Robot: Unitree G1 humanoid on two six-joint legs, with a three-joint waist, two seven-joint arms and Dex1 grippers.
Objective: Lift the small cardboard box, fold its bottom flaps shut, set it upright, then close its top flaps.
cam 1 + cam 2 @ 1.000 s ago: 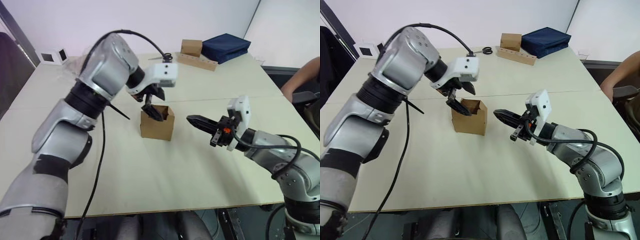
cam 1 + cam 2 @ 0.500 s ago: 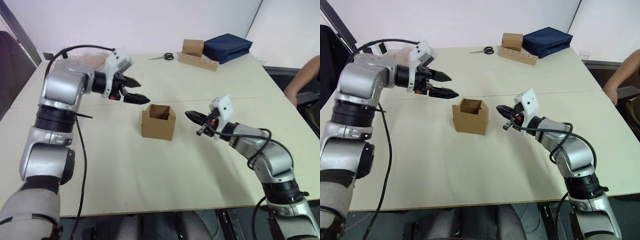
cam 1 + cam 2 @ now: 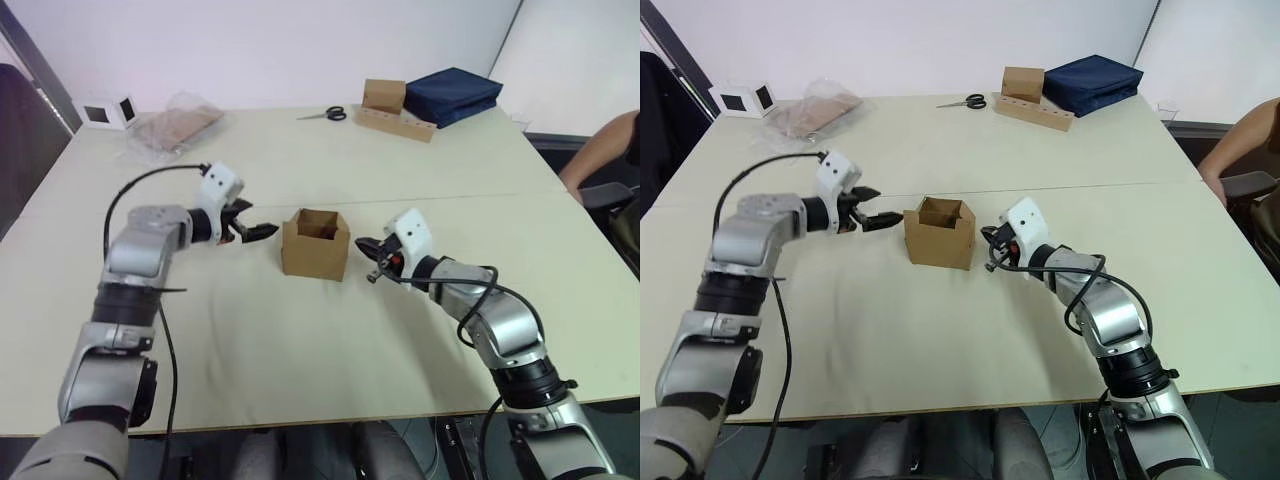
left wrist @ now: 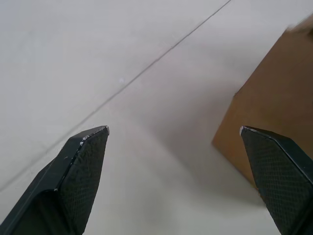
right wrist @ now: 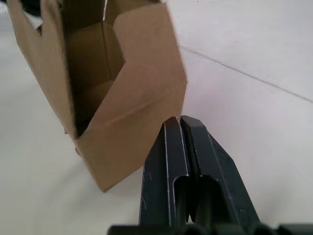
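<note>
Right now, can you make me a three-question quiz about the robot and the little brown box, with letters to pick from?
1. Where is the small cardboard box?
A. between the two grippers
B. on the blue bag
C. held in the air

2. How many scissors lie on the table?
A. three
B. none
C. one

3. The right gripper is:
A. wide open
B. shut
C. holding scissors

Answers:
1 A, since the left gripper and right gripper flank it on the table.
2 C, one pair of scissors at the far edge.
3 B, its fingers press together beside the box.
</note>
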